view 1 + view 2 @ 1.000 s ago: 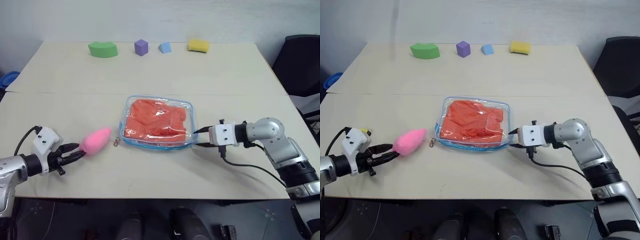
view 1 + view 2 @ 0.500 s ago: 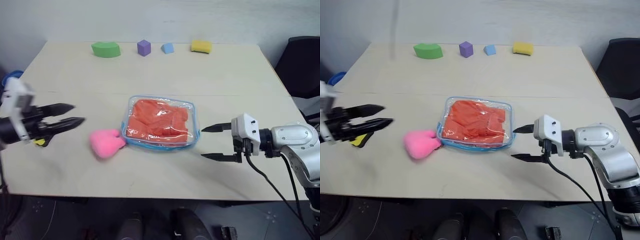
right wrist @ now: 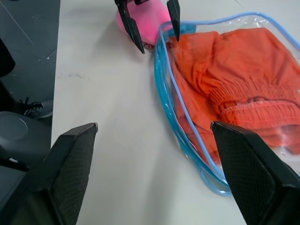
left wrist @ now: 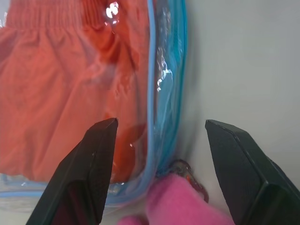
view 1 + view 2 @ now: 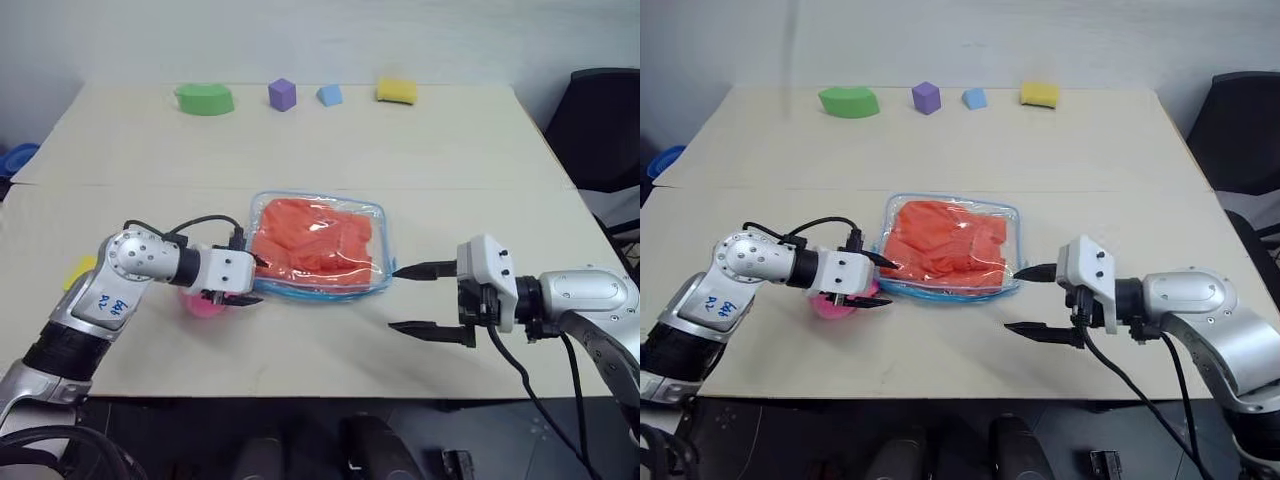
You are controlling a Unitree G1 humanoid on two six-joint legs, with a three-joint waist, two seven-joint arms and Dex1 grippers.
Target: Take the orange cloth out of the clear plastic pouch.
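The clear plastic pouch [image 5: 385, 215] lies flat mid-table with light blue edging, and the orange cloth [image 5: 315, 235] is inside it. Its pink fluffy charm [image 5: 203, 304] rests at the pouch's near left corner. My left gripper [image 5: 250, 281] hovers open over that corner, one finger above the cloth [image 4: 70, 93], the other past the blue edge [image 4: 152, 70], with the charm [image 4: 183, 206] just below. My right gripper [image 5: 395, 298] stands open and empty beside the pouch's near right corner. In the right wrist view the pouch [image 3: 165, 84] and cloth [image 3: 234, 79] lie ahead.
Along the table's far edge sit a green block [image 5: 205, 98], a purple cube [image 5: 282, 94], a blue block [image 5: 329, 95] and a yellow sponge [image 5: 397, 91]. A small yellow piece [image 5: 80, 270] lies at the left. A black chair [image 5: 600, 120] stands past the right edge.
My left gripper let go of the pink charm, swung in from the left and now hovers open over the pouch's corner. My right gripper opened wide and drew back from the pouch's right edge.
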